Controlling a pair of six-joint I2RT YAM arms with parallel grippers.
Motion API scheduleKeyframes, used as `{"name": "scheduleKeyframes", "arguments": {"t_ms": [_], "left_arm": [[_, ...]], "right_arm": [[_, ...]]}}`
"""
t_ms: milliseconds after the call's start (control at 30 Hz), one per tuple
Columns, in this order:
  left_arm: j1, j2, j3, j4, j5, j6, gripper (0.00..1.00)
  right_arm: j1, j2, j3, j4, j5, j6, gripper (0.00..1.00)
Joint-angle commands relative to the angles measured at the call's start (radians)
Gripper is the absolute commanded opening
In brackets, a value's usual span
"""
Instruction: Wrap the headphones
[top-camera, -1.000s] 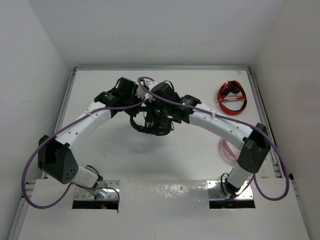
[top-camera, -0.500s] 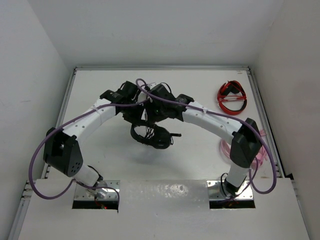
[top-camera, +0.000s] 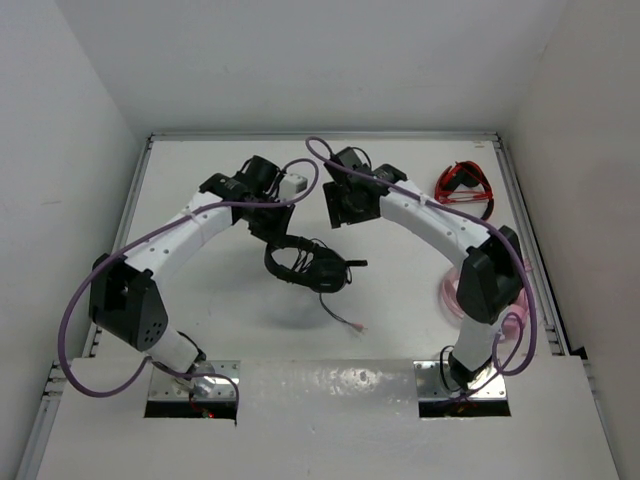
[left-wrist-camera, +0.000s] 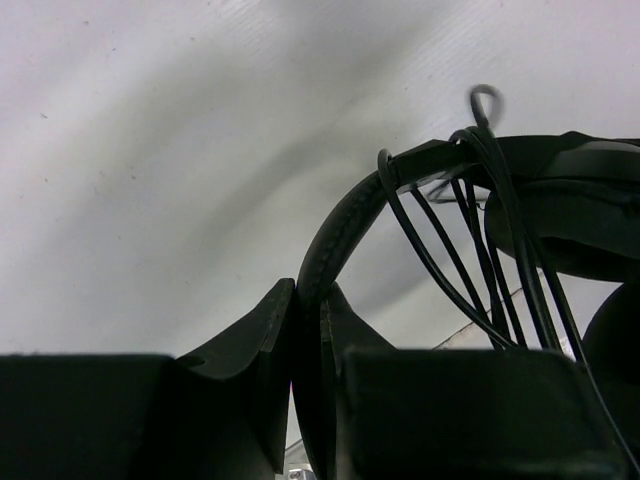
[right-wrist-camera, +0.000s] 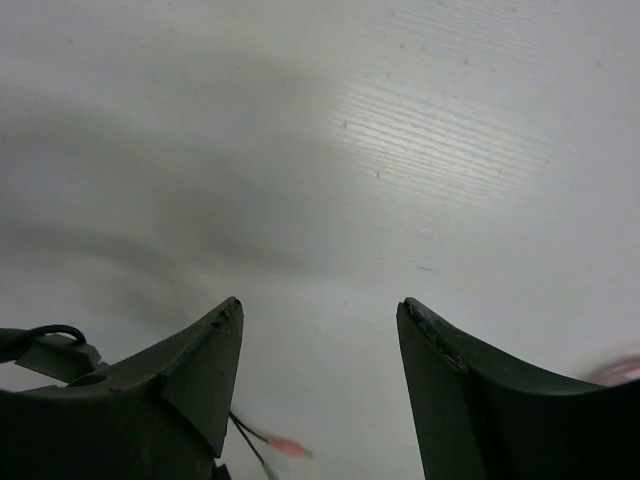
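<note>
The black headphones (top-camera: 305, 265) hang above mid-table with their cable looped around the band. My left gripper (top-camera: 272, 230) is shut on the padded headband (left-wrist-camera: 345, 215), and the left wrist view shows the band pinched between the fingers (left-wrist-camera: 262, 330). Several cable strands (left-wrist-camera: 470, 260) cross the band. The loose cable end with its pinkish plug (top-camera: 358, 327) trails toward the near edge. That plug (right-wrist-camera: 285, 446) also shows low in the right wrist view. My right gripper (top-camera: 338, 208) hangs open behind the headphones, with only bare table between its fingertips (right-wrist-camera: 320, 310).
Red headphones (top-camera: 463, 195) lie at the back right of the table. Pink headphones (top-camera: 455, 298) sit by the right arm's elbow. The table's raised rim (top-camera: 320, 135) runs along the back, with walls close on both sides.
My right gripper opened, let go and drew away mainly to the right. The cable end dropped free above the table toward the near edge. My left gripper kept hold of the headband.
</note>
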Motion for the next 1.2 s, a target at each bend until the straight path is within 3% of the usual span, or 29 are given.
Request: {"name": "scheduleKeyframes", "arguments": {"t_ms": [0,133,233,333,433,600,733,867,1000,1167], "left_arm": [[0.003,0.003,0.025,0.011,0.046,0.01,0.0],[0.006,0.003,0.005,0.044,0.042,-0.006,0.0],[0.008,0.002,0.003,0.075,0.052,-0.021,0.0],[0.011,0.008,0.025,0.087,0.074,-0.025,0.0],[0.02,0.003,0.031,0.118,0.074,-0.047,0.0],[0.026,0.006,-0.011,0.175,0.075,-0.07,0.0],[0.026,0.026,-0.015,0.211,0.077,-0.116,0.0],[0.033,0.061,-0.018,0.233,0.065,-0.139,0.0],[0.039,0.085,-0.023,0.248,0.062,-0.162,0.0],[0.045,0.103,-0.028,0.265,0.057,-0.176,0.0]], "right_arm": [[-0.037,-0.019,0.078,-0.022,-0.004,-0.064,0.62],[-0.035,-0.068,0.086,-0.002,-0.038,-0.145,0.63],[-0.038,-0.189,-0.049,0.142,-0.061,-0.197,0.63],[-0.087,-0.313,-0.257,0.315,-0.111,-0.21,0.55],[-0.186,-0.548,-0.554,0.526,-0.323,-0.263,0.47],[-0.199,-0.766,-0.854,0.615,-0.505,-0.498,0.48],[-0.187,-0.826,-0.99,0.561,-0.679,-0.601,0.48],[-0.091,-0.797,-1.045,0.54,-0.675,-0.8,0.52],[0.026,-0.711,-1.066,0.67,-0.596,-0.849,0.56],[0.063,-0.647,-1.124,0.875,-0.587,-0.809,0.63]]}}
